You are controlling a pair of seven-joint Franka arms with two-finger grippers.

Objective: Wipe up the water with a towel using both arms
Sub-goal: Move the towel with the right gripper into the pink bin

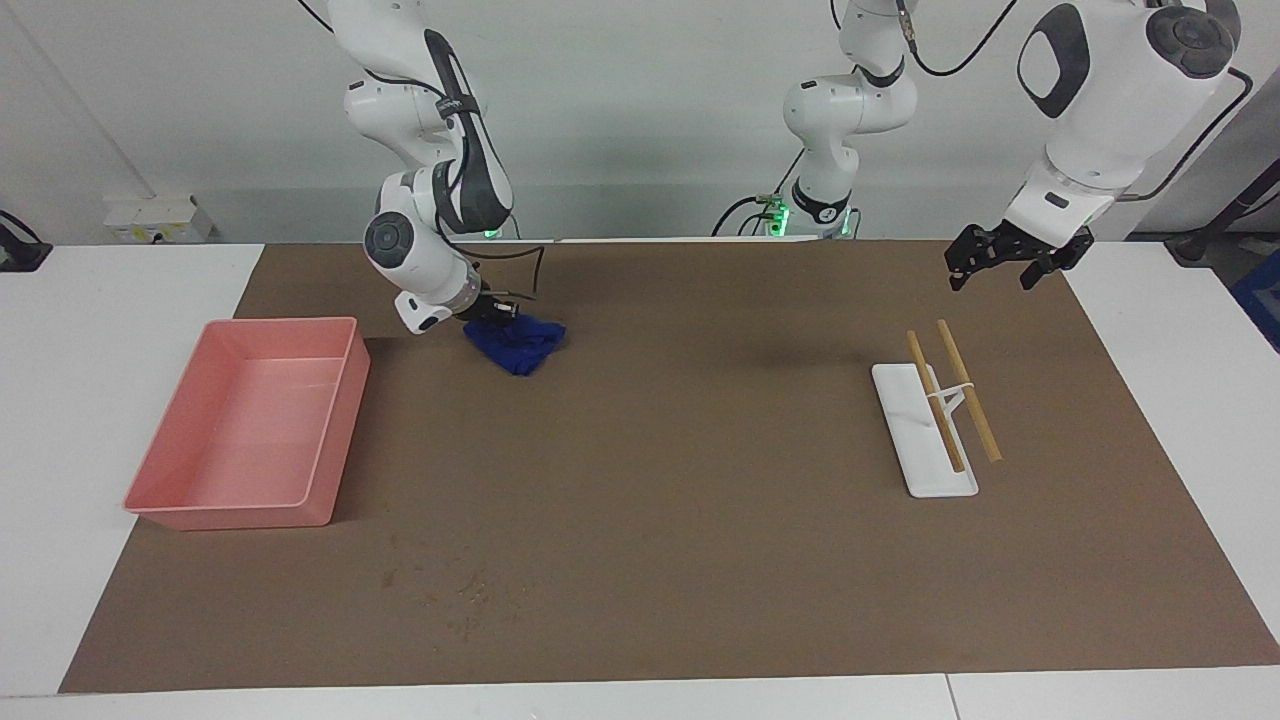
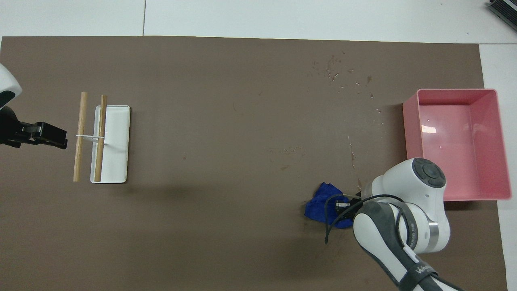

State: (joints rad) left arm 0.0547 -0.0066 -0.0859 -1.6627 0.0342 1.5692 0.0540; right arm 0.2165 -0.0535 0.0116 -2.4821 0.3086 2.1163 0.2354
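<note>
The deep-blue towel (image 1: 520,345) lies bunched on the brown mat, nearer to the robots than the pink tray's near corner; it also shows in the overhead view (image 2: 319,206). My right gripper (image 1: 497,314) is down at the towel's edge and shut on it, with its fingertips buried in the cloth (image 2: 342,205). The water (image 1: 455,590) is a faint scatter of specks on the mat, farther from the robots than the towel (image 2: 334,72). My left gripper (image 1: 1000,268) hangs open and empty in the air over the mat's edge at the left arm's end (image 2: 48,136), where the arm waits.
An empty pink tray (image 1: 338,440) (image 2: 410,133) stands at the right arm's end. A white flat holder (image 1: 945,482) with two wooden sticks (image 1: 968,392) (image 2: 119,121) lies toward the left arm's end. More faint specks (image 2: 287,151) mark the mat's middle.
</note>
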